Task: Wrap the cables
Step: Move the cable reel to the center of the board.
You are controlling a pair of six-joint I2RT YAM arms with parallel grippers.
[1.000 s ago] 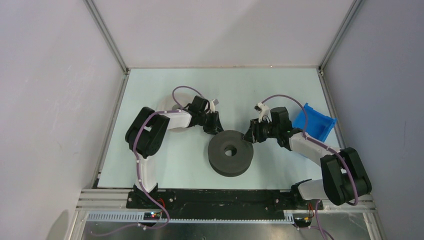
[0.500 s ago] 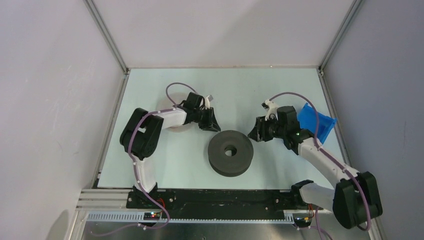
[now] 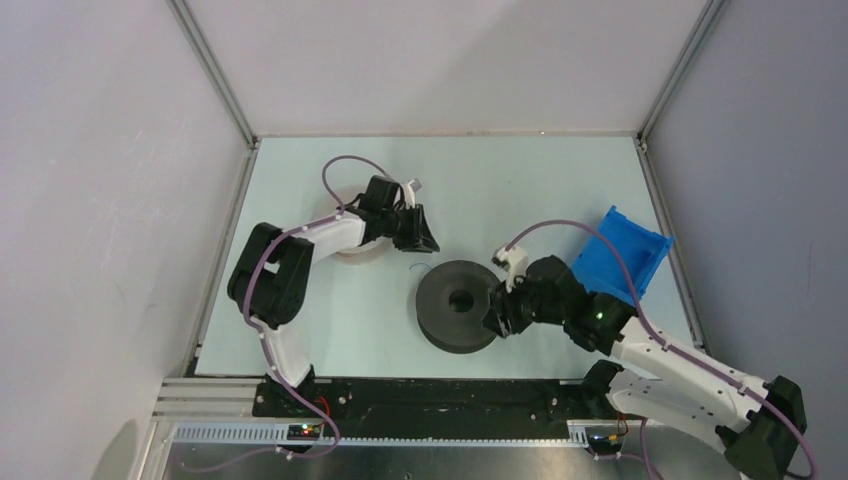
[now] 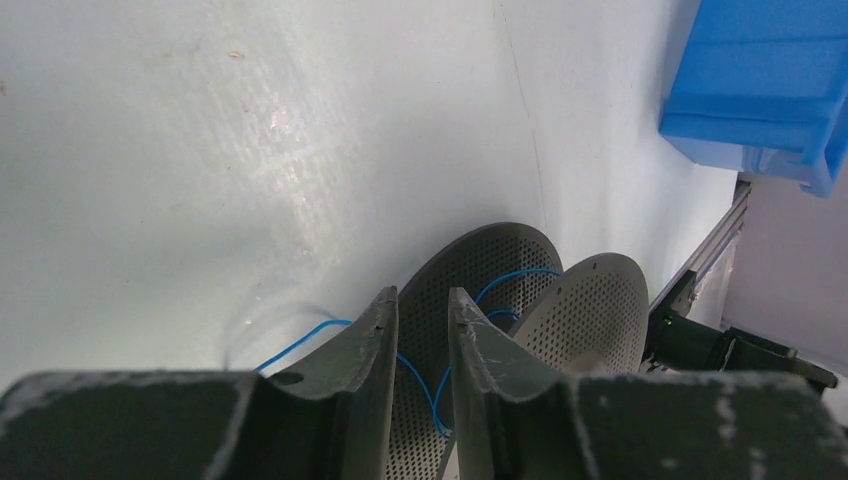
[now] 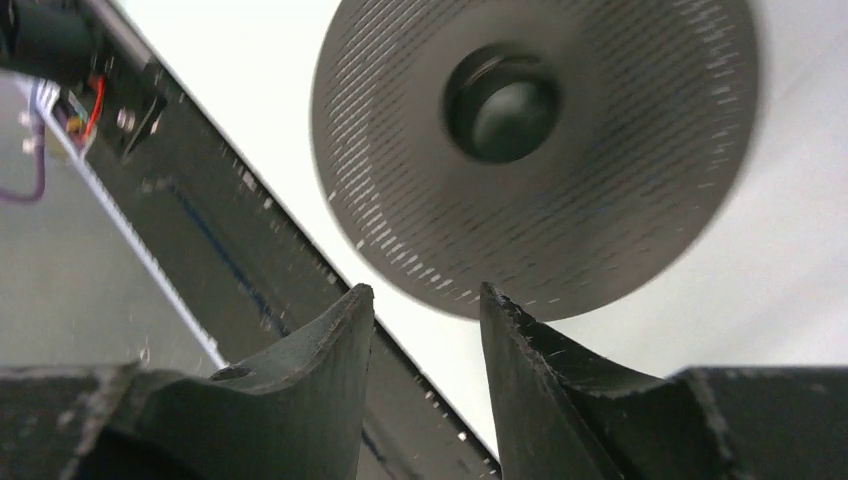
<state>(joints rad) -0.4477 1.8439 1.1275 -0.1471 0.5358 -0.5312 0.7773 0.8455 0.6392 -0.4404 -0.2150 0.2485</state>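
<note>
Near mid-tabletop (image 3: pixel 360 320): a dark grey spool (image 3: pixel 455 305), round, lying flat, hub hole facing up. Close up from the left wrist, two thin disc flanges of matte perforated sheet, peppered all over with fine holes.

Thread-thin blue cable (image 4: pixel 303 343), limp and glossy. Arcs between the two flanges, trails off the rim onto the smooth white tabletop, passes behind the left end effector (image 4: pixel 420 300). From above, only a faint blue curl just beyond the spool's far-left edge.

Left end effector: dark, scuffed fingers (image 4: pixel 372 345) set narrowly apart, a slim slit between them, poised over the cable at the spool's rim. Seems to straddle the cable rather than pinch it, though half hidden behind the fingertips.

Right end effector (image 5: pixel 425 295): moderately parted, nothing in the gap, tips just short of the flange edge. Sharp in its own wrist view, the spool behind motion-blurred. From above, close against the spool's right side.

Blue bin (image 3: pixel 625 250): rigid moulded plastic, open-topped, tilted, at the right of the tabletop beside the right arm, well apart from the cable.
</note>
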